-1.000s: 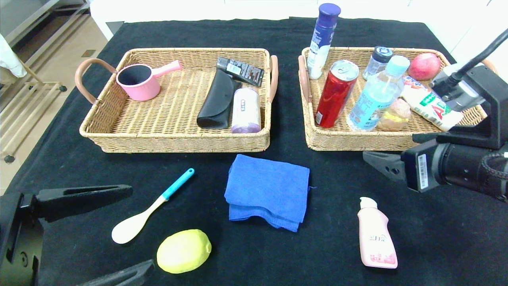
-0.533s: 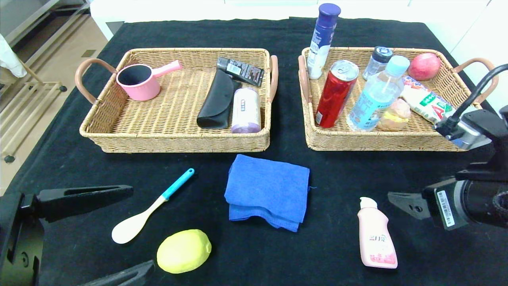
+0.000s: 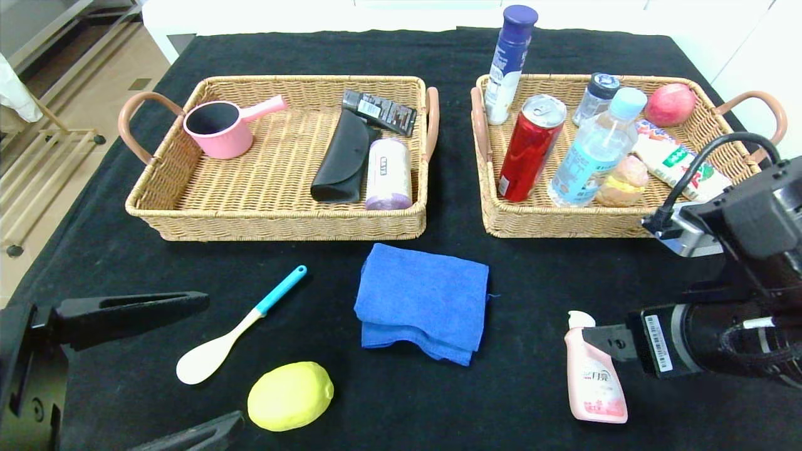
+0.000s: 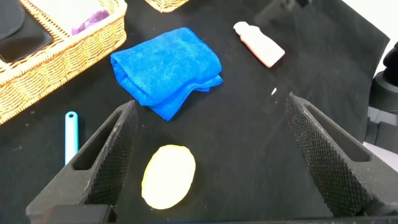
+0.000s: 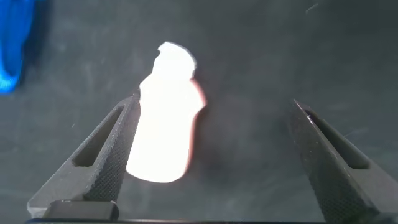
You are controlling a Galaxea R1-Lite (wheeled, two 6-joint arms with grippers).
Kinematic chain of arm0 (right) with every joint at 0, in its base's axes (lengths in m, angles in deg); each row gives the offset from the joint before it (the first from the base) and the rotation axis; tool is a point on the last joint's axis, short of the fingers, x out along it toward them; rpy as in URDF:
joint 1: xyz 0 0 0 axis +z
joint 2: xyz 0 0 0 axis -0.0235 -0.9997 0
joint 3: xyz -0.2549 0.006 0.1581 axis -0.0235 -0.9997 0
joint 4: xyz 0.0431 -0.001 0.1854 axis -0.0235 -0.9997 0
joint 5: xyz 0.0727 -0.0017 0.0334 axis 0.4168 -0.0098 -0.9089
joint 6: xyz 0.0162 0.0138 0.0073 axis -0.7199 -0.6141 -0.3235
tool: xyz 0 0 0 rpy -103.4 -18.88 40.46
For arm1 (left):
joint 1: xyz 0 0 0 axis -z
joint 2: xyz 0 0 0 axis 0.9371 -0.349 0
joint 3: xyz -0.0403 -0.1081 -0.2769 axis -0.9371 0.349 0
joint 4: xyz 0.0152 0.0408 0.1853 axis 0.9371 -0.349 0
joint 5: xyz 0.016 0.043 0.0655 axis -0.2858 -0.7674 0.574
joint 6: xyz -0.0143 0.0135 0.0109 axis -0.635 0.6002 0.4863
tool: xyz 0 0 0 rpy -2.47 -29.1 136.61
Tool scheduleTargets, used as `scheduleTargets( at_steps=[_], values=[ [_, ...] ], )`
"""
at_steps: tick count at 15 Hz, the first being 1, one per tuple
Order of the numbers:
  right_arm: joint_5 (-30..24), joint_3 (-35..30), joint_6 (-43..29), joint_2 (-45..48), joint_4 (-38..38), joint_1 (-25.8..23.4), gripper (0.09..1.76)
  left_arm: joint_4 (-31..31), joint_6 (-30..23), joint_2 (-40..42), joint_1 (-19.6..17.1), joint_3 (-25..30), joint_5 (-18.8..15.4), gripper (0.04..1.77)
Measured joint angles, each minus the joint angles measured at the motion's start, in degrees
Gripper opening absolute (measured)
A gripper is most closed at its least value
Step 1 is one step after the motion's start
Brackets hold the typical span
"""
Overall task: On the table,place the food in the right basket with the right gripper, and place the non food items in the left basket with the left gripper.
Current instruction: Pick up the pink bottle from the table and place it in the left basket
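Sorting job, partly done. Sitting in the right basket point(image 3: 626, 222) already: red drink can point(image 3: 530, 148) and clear water bottle point(image 3: 595, 150), both standing and leaning a little, next to an apple, a snack bag and other bits. Holding a pink saucepan, a black case and a pale roll: the left basket point(image 3: 276, 225).

Still out on the black surface point(image 3: 113, 238): yellow lemon point(image 3: 291, 396) near the front, cream spoon with teal handle point(image 3: 238, 327) just beside it, folded blue cloth point(image 3: 423, 302) in the middle, small pink bottle point(image 3: 590, 369) lying flat toward the right.

Right gripper point(image 5: 214, 155) low over the pink bottle, fingers spread wide, nothing held, bottle near one finger and not yet centred between the two. Odd match (a bottle like that looks like soap or lotion, not food, so probably a left-side thing). Maybe coming down on the bottle itself, maybe just passing over on the way to the lemon; hard to say.

Left gripper point(image 4: 211, 155) also spread wide and empty, low near the front left corner, with lemon and spoon handle in sight right below. Probably parked there, close to its own things.

Plenty of bare cloth between the loose items, so room to come down on each one. Lemon and spoon bowl close together, so some risk of a bump there. Basket walls and hoop handles to lift over on the way in.
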Motion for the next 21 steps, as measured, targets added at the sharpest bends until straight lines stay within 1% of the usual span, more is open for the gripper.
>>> scheduleTargets(
  at_steps=[2,7,10,21],
  values=[
    [-1.50,0.00,-1.49,-0.72,-0.91,1.10,1.70,0.00,0.12,0.02,0.00,-0.02,0.00,1.72],
    [-2.12,-0.16,-4.60,-3.15,-1.99,1.90,1.70,-0.01,0.23,0.06,0.00,0.05,-0.02,1.72],
    [-4.80,-0.05,-5.01,-4.99,-1.90,1.79,1.70,0.00,0.28,0.17,0.00,0.05,0.00,1.72],
    [-5.05,-0.17,-5.44,-8.72,-1.68,1.49,1.71,-0.06,0.63,1.68,0.00,-0.22,0.00,1.72]
  ],
)
